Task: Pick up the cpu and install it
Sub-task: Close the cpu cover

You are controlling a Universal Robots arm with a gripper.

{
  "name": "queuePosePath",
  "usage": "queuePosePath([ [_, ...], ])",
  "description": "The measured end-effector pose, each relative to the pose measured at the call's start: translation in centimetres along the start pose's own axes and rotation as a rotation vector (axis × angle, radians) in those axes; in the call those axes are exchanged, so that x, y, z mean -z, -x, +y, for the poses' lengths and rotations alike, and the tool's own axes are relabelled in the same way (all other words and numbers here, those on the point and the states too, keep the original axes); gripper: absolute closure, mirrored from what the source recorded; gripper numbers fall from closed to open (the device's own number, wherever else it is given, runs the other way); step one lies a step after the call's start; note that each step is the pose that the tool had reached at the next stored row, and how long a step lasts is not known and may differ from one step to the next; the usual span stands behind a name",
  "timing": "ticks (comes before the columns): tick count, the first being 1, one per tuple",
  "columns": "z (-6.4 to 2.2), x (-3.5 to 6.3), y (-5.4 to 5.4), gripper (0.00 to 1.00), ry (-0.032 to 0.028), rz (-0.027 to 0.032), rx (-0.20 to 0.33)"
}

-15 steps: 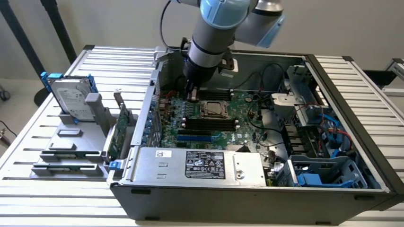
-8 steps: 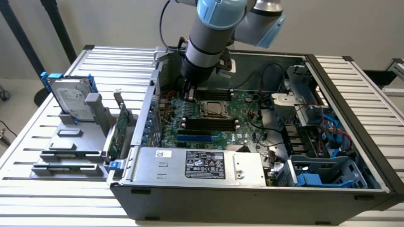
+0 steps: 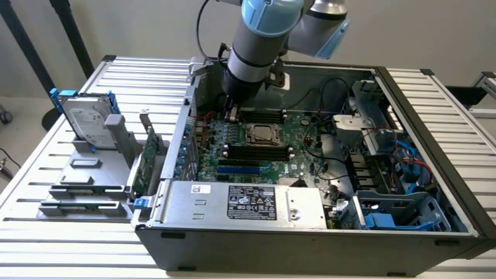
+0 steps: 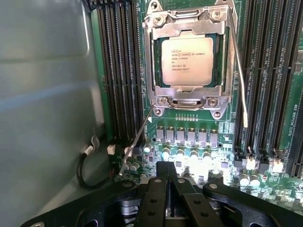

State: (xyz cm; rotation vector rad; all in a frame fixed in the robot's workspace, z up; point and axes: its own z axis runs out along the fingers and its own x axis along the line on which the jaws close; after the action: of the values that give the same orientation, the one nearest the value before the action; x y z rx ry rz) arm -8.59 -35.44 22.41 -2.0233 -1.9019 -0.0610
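Observation:
The cpu [image 3: 261,132] [image 4: 188,60], a small square chip with a silver top, lies in its socket on the green motherboard [image 3: 298,165] inside the open computer case. A metal socket frame [image 4: 189,97] surrounds the chip. Two thin wire levers [image 4: 241,80] stand out on either side of the socket. My gripper [image 3: 232,114] [image 4: 169,168] hangs low over the board beside the socket, towards the exterior view's left. Its black fingers are shut together with nothing between them, and they are apart from the chip.
Black memory slots [image 4: 118,71] flank the socket. The case wall [image 3: 188,116] stands close to the gripper. A power supply [image 3: 248,200], cables and a drive cage [image 3: 403,215] fill the case. Outside it, a grey stand holds a hard drive [image 3: 85,119] and a green card [image 3: 147,160].

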Motion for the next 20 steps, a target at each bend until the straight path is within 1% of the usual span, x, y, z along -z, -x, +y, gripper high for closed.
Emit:
queuePosePath([
  [3, -0.07, 0.27, -0.1, 0.89, 0.0042, 0.0146, -0.022],
  [13, -0.34, 1.45, -0.3, 0.89, 0.0253, 0.0577, -0.103],
  [14, -0.36, 1.5, -0.3, 0.89, 0.0264, 0.0615, -0.111],
  [16, -0.37, 1.54, -0.3, 0.89, 0.0263, 0.0684, -0.126],
  [18, -0.37, 1.54, -0.3, 0.89, 0.0254, 0.0726, -0.139],
  [20, -0.39, 1.53, -0.3, 0.89, 0.0225, 0.0752, -0.152],
])
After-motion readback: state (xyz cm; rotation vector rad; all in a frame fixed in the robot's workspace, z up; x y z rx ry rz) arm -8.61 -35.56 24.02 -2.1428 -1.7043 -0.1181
